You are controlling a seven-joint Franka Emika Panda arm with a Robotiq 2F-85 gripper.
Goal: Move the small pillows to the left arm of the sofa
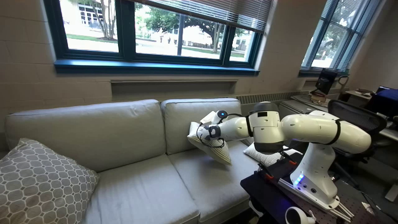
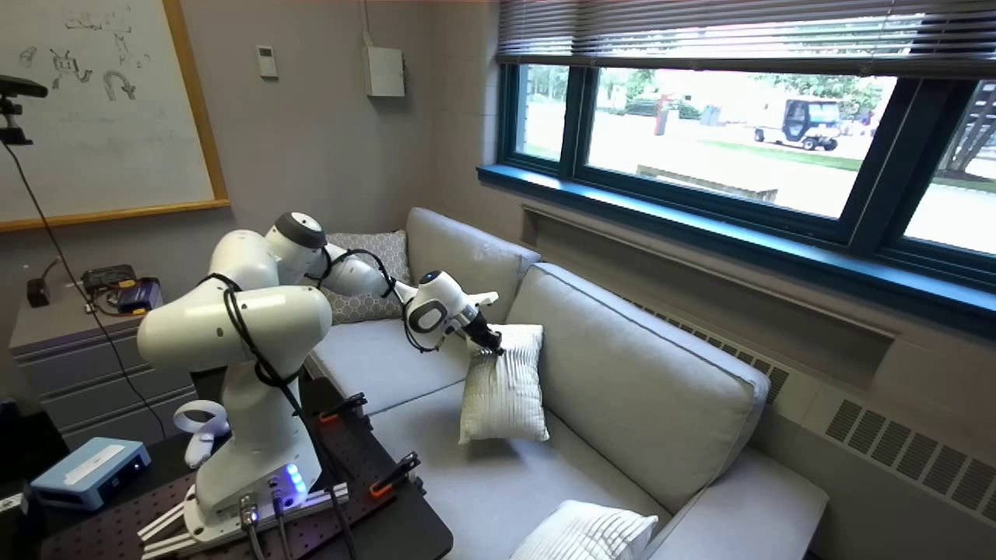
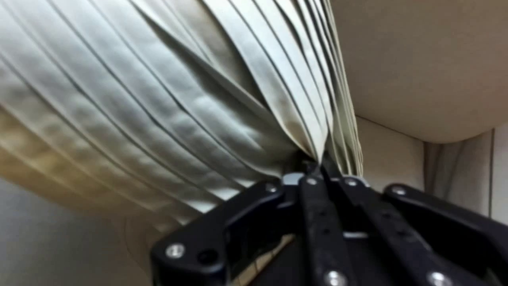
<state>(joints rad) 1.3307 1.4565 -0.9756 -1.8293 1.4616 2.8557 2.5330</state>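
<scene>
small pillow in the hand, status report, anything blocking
Hand shut on small pillow. Pillow tilted, looks clear of the seat. Grey pillow, far left in an exterior view, is not in the way.

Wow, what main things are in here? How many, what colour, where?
Sofa: one, light grey, along the wall
Held pillow: one, whitish, over the sofa
Small pillow: one, white, at one sofa end
Patterned pillow: one, grey, opposite end
Windows: two, blue frames, beyond the sofa
Whiteboard: one, white, on adjoining wall
Table: one, black, beside the sofa
Chair: one, black, near the table
Robot arm: one, white, on the table
Gripper: one, black, pinching the held pillow
</scene>
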